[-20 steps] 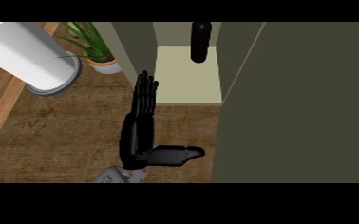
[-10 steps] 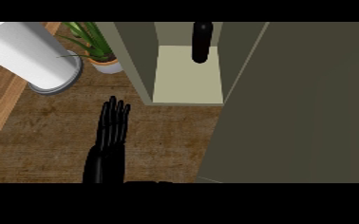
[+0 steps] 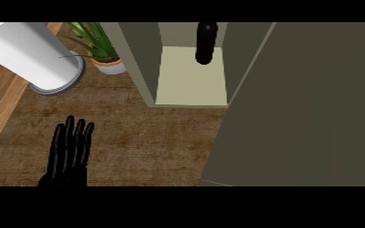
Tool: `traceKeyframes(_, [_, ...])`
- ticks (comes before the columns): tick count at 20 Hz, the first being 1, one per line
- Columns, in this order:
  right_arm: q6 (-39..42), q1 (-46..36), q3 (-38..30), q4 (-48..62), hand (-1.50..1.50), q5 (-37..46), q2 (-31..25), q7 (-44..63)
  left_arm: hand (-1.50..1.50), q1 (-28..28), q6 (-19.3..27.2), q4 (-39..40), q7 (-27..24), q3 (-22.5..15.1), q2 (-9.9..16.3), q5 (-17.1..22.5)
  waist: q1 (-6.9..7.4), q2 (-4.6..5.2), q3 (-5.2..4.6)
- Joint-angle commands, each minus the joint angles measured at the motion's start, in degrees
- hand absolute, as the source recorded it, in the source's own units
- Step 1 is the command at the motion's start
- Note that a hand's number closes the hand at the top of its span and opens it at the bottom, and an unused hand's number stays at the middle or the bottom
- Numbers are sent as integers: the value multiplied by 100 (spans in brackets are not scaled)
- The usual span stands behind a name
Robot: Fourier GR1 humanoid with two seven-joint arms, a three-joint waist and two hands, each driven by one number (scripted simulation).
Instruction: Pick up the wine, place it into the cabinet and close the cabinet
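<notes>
Black left hand (image 3: 68, 157) at lower left over the brown wood-grain bench (image 3: 143, 140), its fingers (image 3: 70, 133) straight, together, pointing up the view, released and grasping nothing. Dark slim wine bottle (image 3: 205, 42) stands well apart from the fingers, up and to their right, at the back of the open olive-green cabinet (image 3: 139, 63), on its pale cream flat floor (image 3: 191, 79). No contact between the fingers and the bottle. Cabinet's side walls are flat matte panels; its large olive-green door (image 3: 299, 111) stands open, filling the area far right of the fingers, smooth and plain. Directly above the fingers, a white smooth cylinder (image 3: 32, 58) on a round grey base (image 3: 63, 83). Beside it, up-right of the fingers, a green leafy plant in a small white round pot (image 3: 108, 65).
</notes>
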Motion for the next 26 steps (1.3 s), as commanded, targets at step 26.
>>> traceKeyframes(26, [-3327, -5537, 217, 3218, 150, -954, 1325, 948, -150, 1552, -2516, -602, -262, 2475, 1599, 1831, 437, 72, -7])
